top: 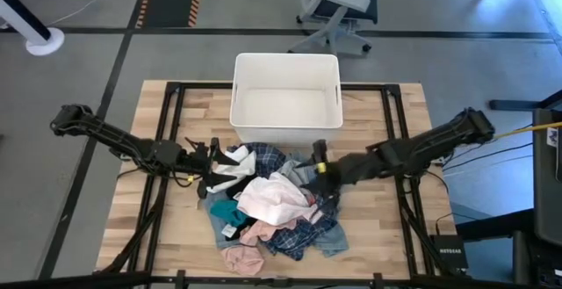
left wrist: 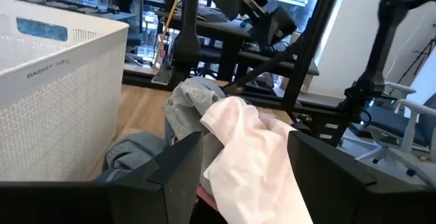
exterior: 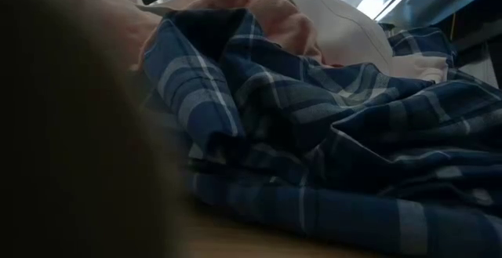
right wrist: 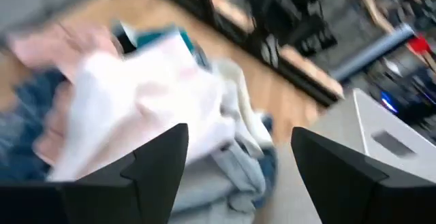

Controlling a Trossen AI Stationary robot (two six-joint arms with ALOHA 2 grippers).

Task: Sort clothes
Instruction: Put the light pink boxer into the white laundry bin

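Flanking a heap of mixed soft fabric clothes on the pale wooden slatted counter, two dark arms are shown with their tools lowered to the heap's edges. The left tool is seen released, its fingers spread, with a white cloth piece and a grey garment lying just ahead of and between them; nothing is grasped. The right tool is likewise released, its fingers parted above the white cloth and light blue denim, again with nothing held.

The heap is found between the two tools, and the white rectangular plastic bin stands just beyond it, apart from either tool. A blue plaid shirt is draped at the heap's near edge, with pink fabric behind it. The arrangement is judged to serve sorting: the garments are piled together within reach of both tools, and the bin, which appears to hold no garment, is set close by as a likely destination.

On the perforated bin wall a label reading "BASKET 10…" is partly legible in the left wrist view; a small box near the counter's corner bears writing too small to read.
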